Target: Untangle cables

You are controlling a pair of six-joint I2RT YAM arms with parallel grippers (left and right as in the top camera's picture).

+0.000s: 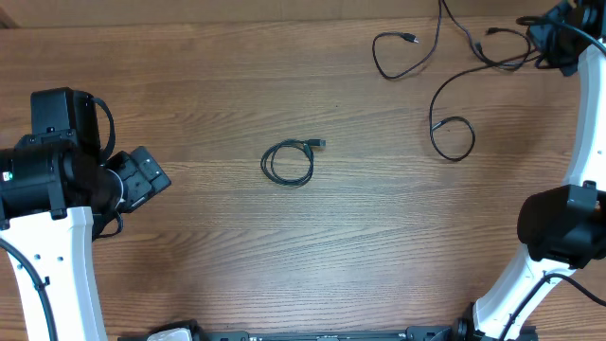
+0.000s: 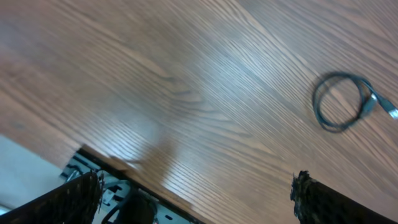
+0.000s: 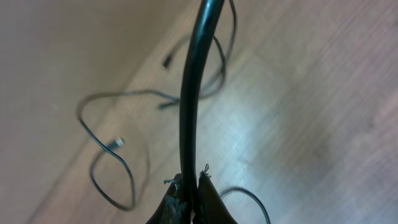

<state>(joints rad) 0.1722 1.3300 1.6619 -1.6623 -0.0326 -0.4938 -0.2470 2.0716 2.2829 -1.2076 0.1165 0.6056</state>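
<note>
One black cable (image 1: 288, 162) lies coiled in a small ring at the table's middle, plug end pointing right; the left wrist view has the coiled cable (image 2: 341, 101) at its right edge. More cables (image 1: 453, 133) loop loosely at the back right, another cable loop (image 1: 402, 52) lying further back. My right gripper (image 1: 547, 40) is at the far right corner, shut on a cable strand (image 3: 193, 93) that runs up and away from its fingertips (image 3: 211, 196). Under the right gripper (image 3: 191, 183), slack cable loops (image 3: 112, 174) rest on the wood. My left gripper (image 1: 144, 176) hovers open at the left, well clear of the coil.
The wooden table (image 1: 284, 246) has its near-left edge (image 2: 106, 163) just under my left gripper (image 2: 196, 196), with dark frame parts below it. Thick arm wires (image 1: 578, 28) hang round the right arm at the back right corner.
</note>
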